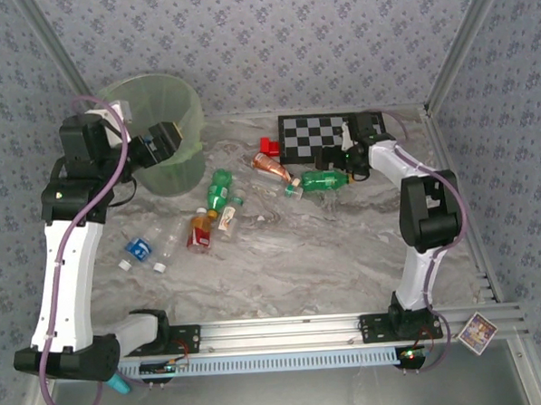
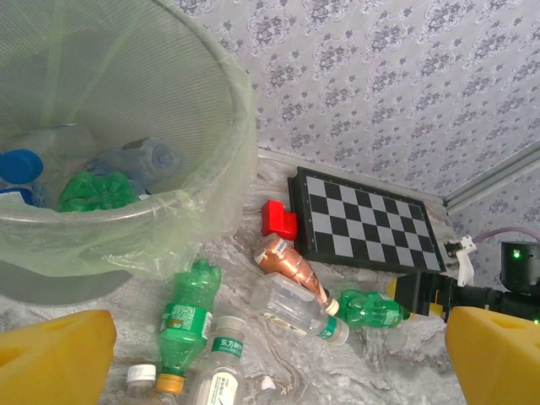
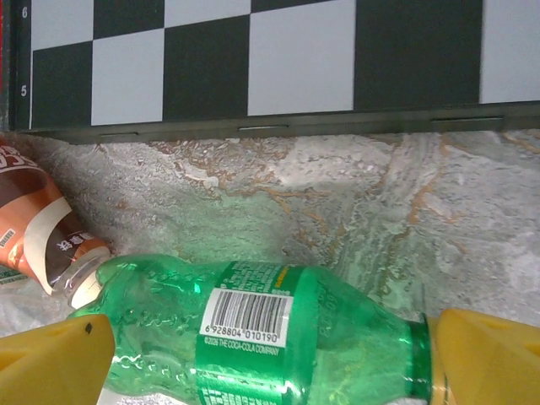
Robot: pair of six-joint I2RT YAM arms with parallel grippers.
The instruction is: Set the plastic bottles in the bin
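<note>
**Several bottles binned, roughly eight loose on the surface**

Far left on the marbled surface point(image 1: 328, 254) stands the pale-green bin point(image 2: 240, 126). A crushed green bottle point(image 2: 93, 190) and a blue-capped clear bottle point(image 2: 21, 164) lie inside. Near its rim hangs the left hand point(image 2: 274, 371), fingers wide, nothing between them; likely parked there as the drop point. Low before the checkerboard point(image 3: 253, 59), the right hand point(image 3: 270, 359) spreads wide around a green bottle point(image 3: 253, 329) lying on its side, not gripped. Judged a pre-grasp on that arm's nearest bottle. A brown-labelled bottle point(image 3: 42, 236) lies just beside it.
</note>
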